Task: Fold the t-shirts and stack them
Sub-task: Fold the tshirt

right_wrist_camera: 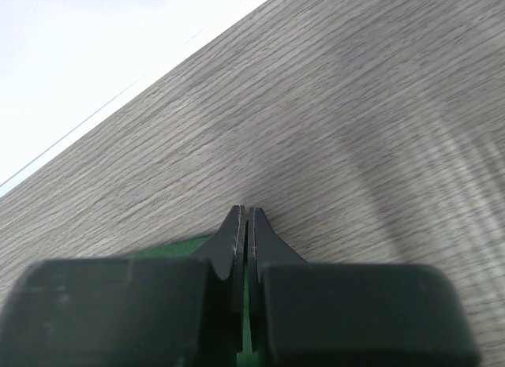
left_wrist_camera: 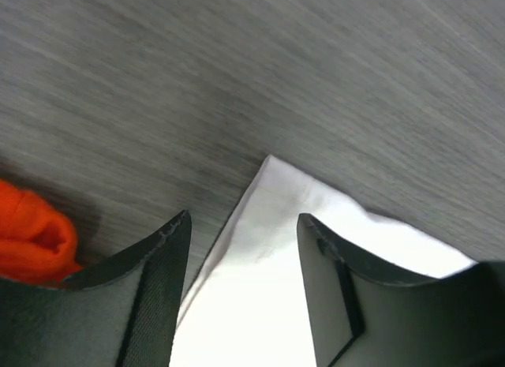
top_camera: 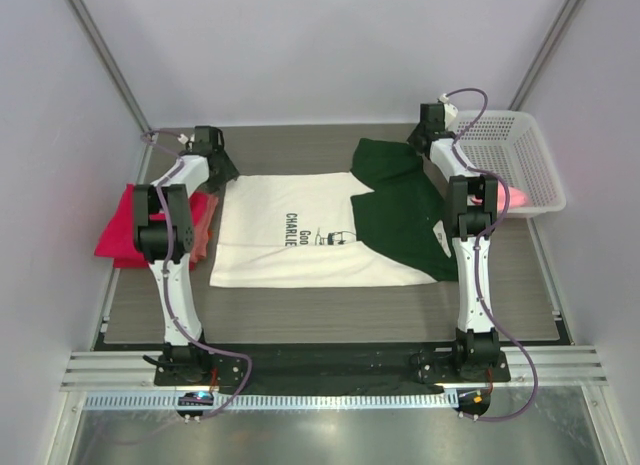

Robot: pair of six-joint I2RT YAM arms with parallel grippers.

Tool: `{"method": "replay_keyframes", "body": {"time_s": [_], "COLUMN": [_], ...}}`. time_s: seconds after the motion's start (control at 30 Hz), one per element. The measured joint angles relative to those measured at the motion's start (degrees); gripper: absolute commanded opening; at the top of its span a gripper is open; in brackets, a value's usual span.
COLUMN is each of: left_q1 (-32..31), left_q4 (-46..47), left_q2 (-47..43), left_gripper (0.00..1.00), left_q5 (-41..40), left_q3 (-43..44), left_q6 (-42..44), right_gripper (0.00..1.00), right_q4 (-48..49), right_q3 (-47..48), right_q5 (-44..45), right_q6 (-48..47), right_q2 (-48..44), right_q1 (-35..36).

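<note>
One big cream-and-green t-shirt, two reddish shirts piled left of the left gripper. One mesh basket too.

Two slim arms, the left arm and right arm, wear white shells between black joints; purple-grey cables loop along them; wedge-shaped fingers are matte black

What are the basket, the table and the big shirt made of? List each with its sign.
Basket: white plastic, likely; rigid mesh of holes. Table: grey wood-look top, matte, perhaps laminate; grain lines show. Shirt: soft cream cloth with green shoulders, matte; lies limp and flat.
</note>
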Motion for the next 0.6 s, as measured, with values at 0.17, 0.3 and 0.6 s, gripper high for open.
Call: {"method": "replay_keyframes", "body": {"time_s": [0.17, 0.3, 0.6], "left_q1": [1.05, 1.07, 1.09], "left_q4": [2.89, 4.02, 4.44], "left_q2": [1.03, 2.10, 3.76], "left_gripper": [0.53, 0.40, 0.00], "left_q5": [6.51, 8.92, 10.73], "left_q3": [0.46, 1.44, 2.60], "left_q6": [-2.45, -3.37, -4.15], "right_gripper": [0.01, 0.01, 0.01], "right_q4": [0.09, 0.09, -0.07], "right_q3": [-0.15, -0.24, -0.44], "right_q5": [-0.15, -0.22, -1.05], "right_q6": [0.04, 0.07, 0.17], "right_q2": [-0.11, -0.20, -0.48], "right_q1": [-0.04, -0.07, -0.20]}}
